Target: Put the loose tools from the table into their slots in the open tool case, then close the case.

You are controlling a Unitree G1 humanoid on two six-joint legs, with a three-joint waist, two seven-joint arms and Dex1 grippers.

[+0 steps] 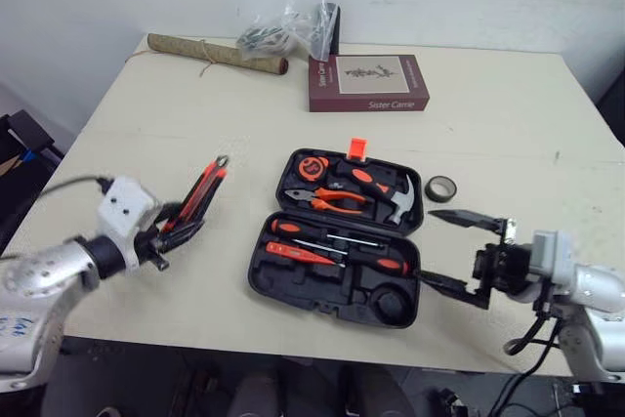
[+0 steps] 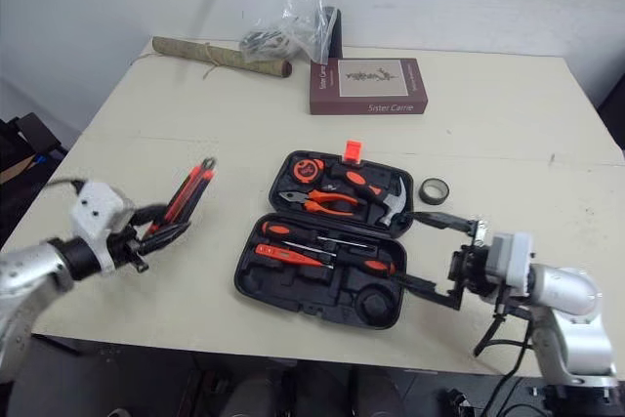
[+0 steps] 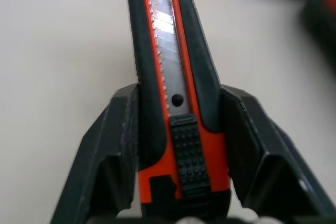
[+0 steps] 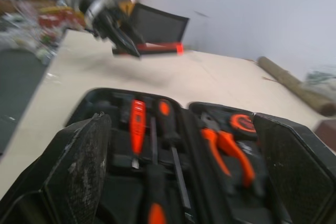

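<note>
Desk [image 1: 488, 114]: pale cream, plain.
Tool case [image 1: 293, 285]: black shell and tray, bright orange latch [image 1: 357, 147].
Pliers [image 1: 337, 202]: orange grips, grey metal jaws.
Screwdrivers [image 1: 303, 253]: orange-red and black handles, silver shafts.
Hammer [image 1: 395, 204]: black-orange handle, silver head.
Tape measure [image 1: 312, 167]: orange and black.
Utility knife [image 3: 173, 77]: black body, orange rail, silver blade with diagonal score lines, black ribbed slider.
Left claw [image 1: 184, 225], right claw [image 1: 430, 246]: black.
Book [image 1: 369, 82]: maroon cover, cream panel with dark sprig drawing.
Roll [image 1: 217, 54]: mottled brown.
Tape roll [image 1: 440, 187]: dark grey.
</note>
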